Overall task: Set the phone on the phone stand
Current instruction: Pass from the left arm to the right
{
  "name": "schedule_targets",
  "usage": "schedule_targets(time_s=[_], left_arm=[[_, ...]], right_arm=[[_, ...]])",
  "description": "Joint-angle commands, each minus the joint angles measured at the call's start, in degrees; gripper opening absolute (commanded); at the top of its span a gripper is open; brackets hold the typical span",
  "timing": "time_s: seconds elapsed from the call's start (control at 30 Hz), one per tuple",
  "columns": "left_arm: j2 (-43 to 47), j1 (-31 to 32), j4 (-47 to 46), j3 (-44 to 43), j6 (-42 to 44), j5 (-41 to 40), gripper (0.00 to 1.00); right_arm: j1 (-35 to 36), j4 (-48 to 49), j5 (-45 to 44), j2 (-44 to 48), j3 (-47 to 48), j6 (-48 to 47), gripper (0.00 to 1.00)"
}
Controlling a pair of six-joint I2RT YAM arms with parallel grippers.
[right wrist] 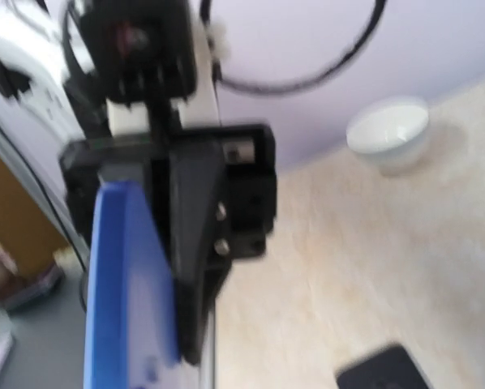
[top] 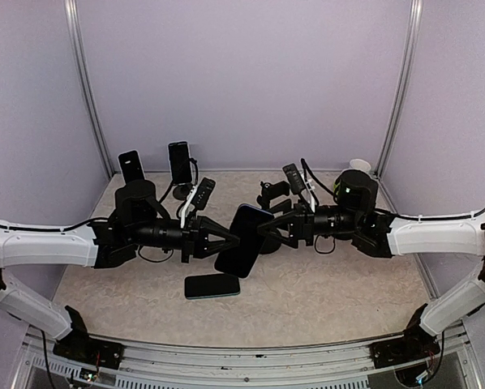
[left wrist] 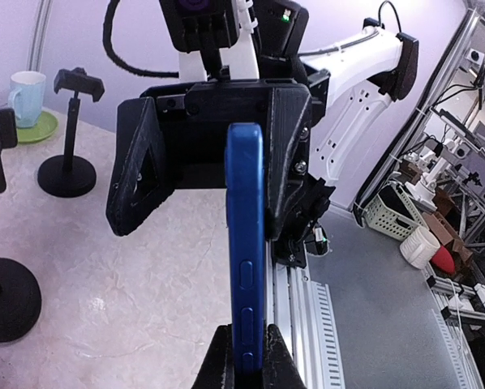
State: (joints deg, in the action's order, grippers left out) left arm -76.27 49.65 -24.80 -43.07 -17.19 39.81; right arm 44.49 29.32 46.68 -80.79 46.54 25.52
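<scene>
A blue phone hangs upright above the table's middle, between the two arms. My left gripper is shut on its left edge; in the left wrist view the phone stands edge-on between my fingertips. My right gripper faces it from the other side, open. Its fingers straddle the phone's top, one well clear of it. The right wrist view is blurred and shows the phone against the left gripper's body. An empty phone stand is at the back centre.
A dark phone lies flat on the table below the held one. Two stands with phones are at the back left. A cup on a green saucer sits in the back right corner. A black stand base is nearby.
</scene>
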Motion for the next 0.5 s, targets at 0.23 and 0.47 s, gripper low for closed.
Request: schedule_targets(time_s=[0.23,0.47], left_arm=[[-0.64,0.19,-8.9,-0.35,-3.64,0.17,0.0],[-0.95,0.19,-8.08,-0.04,-3.29,-0.44,0.0]], right_arm=[[1.78,30.91,0.51,-8.57,1.31,14.85,0.57],[2.62,30.32,-0.23,-8.97,3.5,12.89,0.5]])
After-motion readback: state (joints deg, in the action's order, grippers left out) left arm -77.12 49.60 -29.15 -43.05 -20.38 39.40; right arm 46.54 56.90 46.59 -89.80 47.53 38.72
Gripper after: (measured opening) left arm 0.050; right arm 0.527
